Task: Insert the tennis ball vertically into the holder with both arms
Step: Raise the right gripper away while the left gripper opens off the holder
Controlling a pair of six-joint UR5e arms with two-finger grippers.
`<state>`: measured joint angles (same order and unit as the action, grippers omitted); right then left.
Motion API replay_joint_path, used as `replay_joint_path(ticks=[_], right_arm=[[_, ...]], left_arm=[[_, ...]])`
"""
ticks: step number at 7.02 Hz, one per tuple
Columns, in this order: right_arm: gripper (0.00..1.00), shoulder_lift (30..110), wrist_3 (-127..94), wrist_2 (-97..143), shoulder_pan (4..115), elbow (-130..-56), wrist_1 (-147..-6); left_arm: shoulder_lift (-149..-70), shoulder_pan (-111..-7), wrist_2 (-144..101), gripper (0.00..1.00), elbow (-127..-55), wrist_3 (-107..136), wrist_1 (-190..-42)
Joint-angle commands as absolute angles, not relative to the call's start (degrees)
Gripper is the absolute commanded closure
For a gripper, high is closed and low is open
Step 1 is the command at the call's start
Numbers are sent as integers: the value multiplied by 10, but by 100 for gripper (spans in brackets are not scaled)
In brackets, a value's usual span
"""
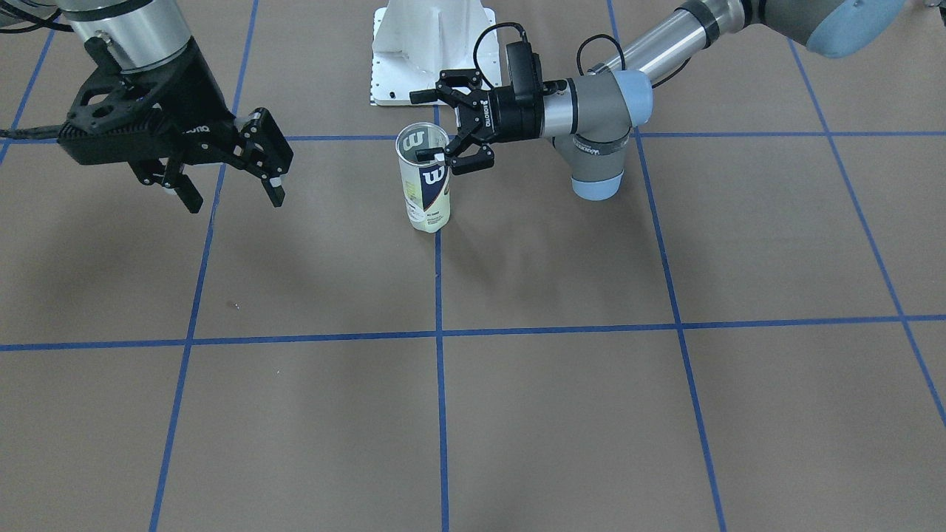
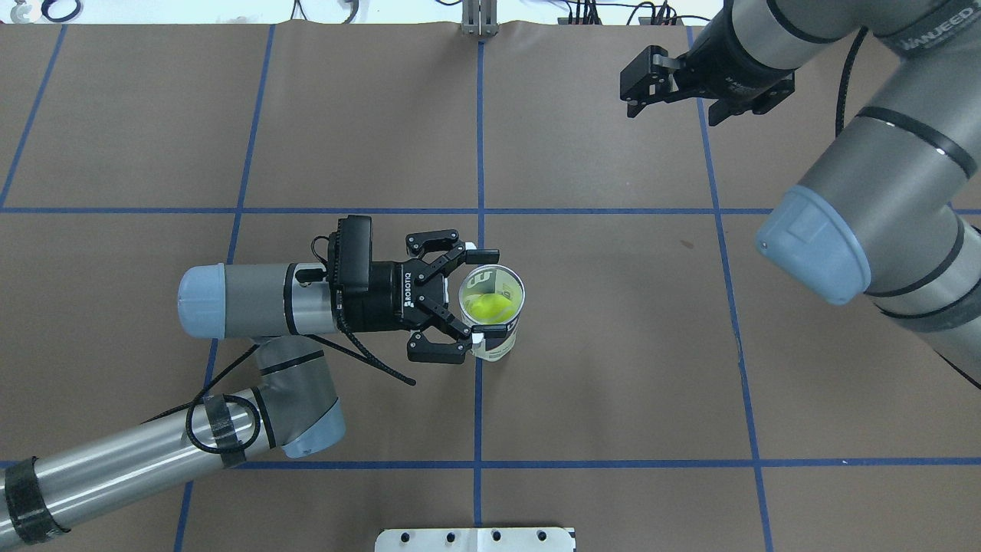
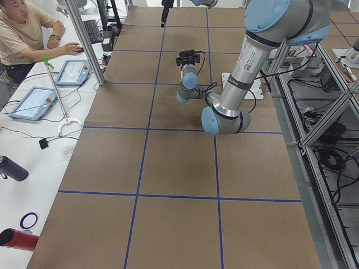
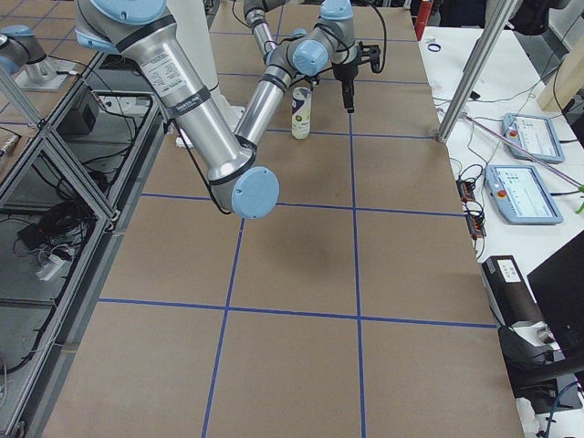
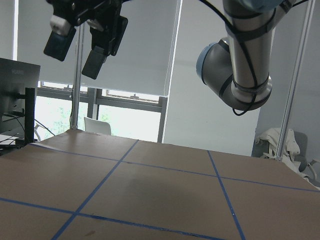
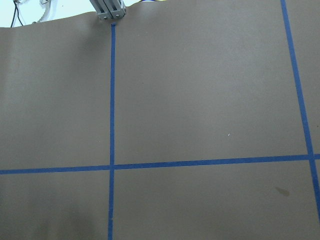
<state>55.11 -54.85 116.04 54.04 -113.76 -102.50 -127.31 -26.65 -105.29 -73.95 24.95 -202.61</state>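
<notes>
My left black two-finger pincer (image 2: 487,291) stands spread around the clear plastic tennis-ball can (image 1: 427,186), upright on the brown surface (image 1: 562,281); the yellow-green tennis ball (image 2: 490,307) lies inside; my right pincer (image 1: 235,198) hangs spread and empty, well apart; I judge only withdrawal remains.

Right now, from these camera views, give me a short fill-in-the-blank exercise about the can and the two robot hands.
1. Inside the clear can lies a yellow-green ____.
2. The can stands ____ on the table, not on its side.
3. The left hand, set around the can's top, is ____, not shut.
4. The right hand hangs off to the side, away from the can, and holds ____.

Missing words: ball; upright; open; nothing
</notes>
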Motion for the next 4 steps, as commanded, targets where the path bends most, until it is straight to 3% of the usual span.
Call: replay_joint_path(ticks=[1, 4], right_arm=[[1, 592, -405, 1173, 601, -1085, -1016], [1, 685, -268, 1232, 682, -1051, -963]], left_arm=[[-1274, -269, -1041, 0, -770, 277, -2029], [-1261, -300, -1041, 0, -771, 290, -2029]])
